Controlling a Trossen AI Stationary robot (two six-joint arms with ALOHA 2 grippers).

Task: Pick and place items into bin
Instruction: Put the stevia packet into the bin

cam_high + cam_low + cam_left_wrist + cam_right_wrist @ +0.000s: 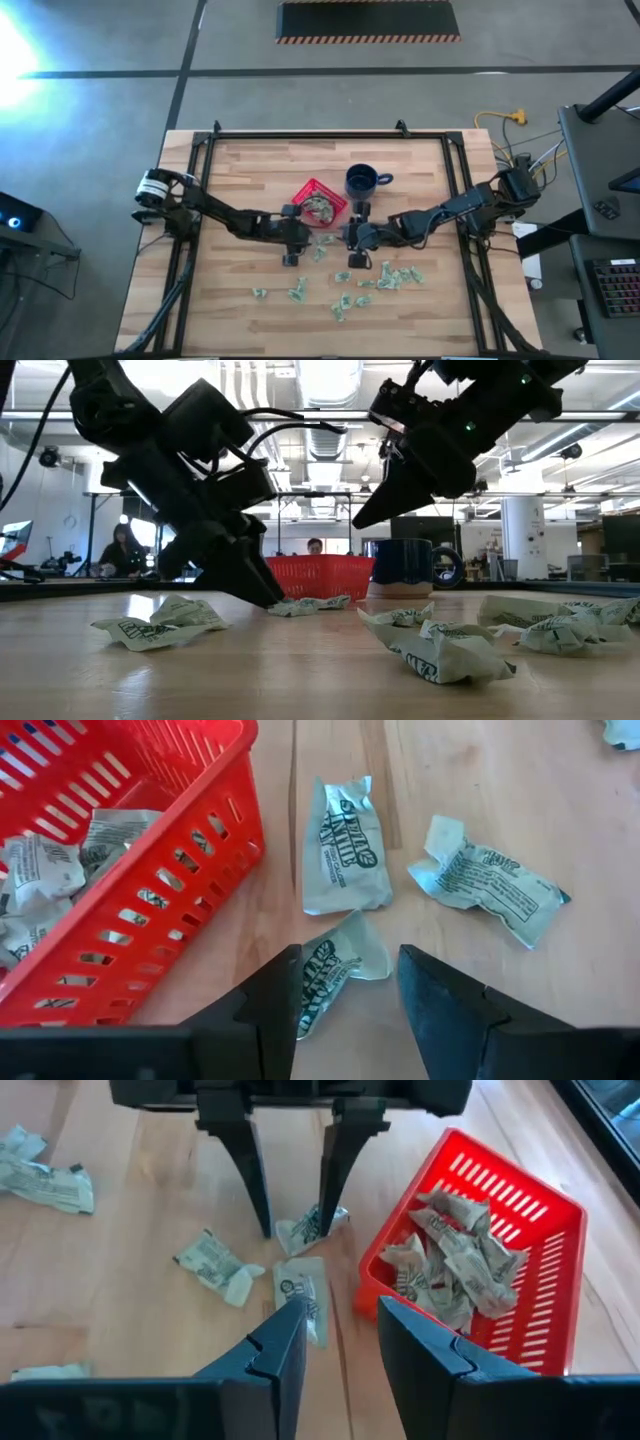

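Many small pale green-and-white wrapped pieces lie on the wooden table (230, 320). Several more sit in the red basket (318, 203) (120, 870) (480, 1260). My left gripper (291, 250) (345, 990) is open and low at the table, just near of the basket. Its fingers stand on either side of one piece (335, 968) (308, 1228) (300, 605). My right gripper (354, 255) (340, 1335) is open and empty. It hangs above the table near the basket's right side, facing the left gripper. My left gripper comes down at a slant with one finger (275, 1000) on each side of the wrapped piece's end (320, 982). The piece lies flat on the table. One finger's edge overlaps the wrapper, and I cannot tell whether it touches.
A dark blue mug (362, 181) (405, 567) stands right of the basket, toward the far edge. Two loose pieces (345, 845) (490, 885) lie just beyond the left gripper. Others are scattered toward the near edge (345, 300). People sit in the room behind (120, 550).
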